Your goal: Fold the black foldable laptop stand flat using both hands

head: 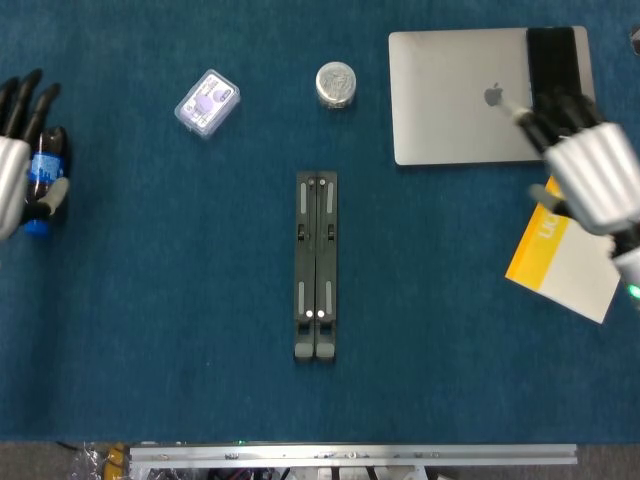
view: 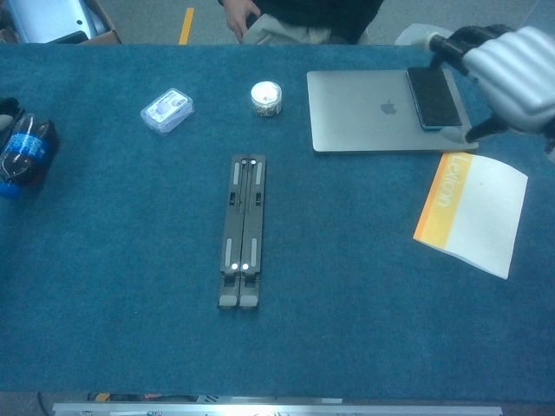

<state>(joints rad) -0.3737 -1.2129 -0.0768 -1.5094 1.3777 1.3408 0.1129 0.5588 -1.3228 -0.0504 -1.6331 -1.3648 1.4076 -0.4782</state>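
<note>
The laptop stand [head: 316,266] lay folded flat, both the left hand [head: 14,155] and right hand [head: 583,165] spread and empty, beside a booklet [view: 471,212] reading "Lexicon".

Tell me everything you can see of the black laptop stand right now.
The laptop stand lies folded flat near the middle of the blue table, its long axis running toward and away from the robot. It looks like two narrow black bars pressed side by side, with grey strips along them, two small pale dots toward the near end, and grey feet at that end. The material looks like dark metal or plastic; I cannot tell which. Neither hand touches it, and nothing rests on it.
</note>
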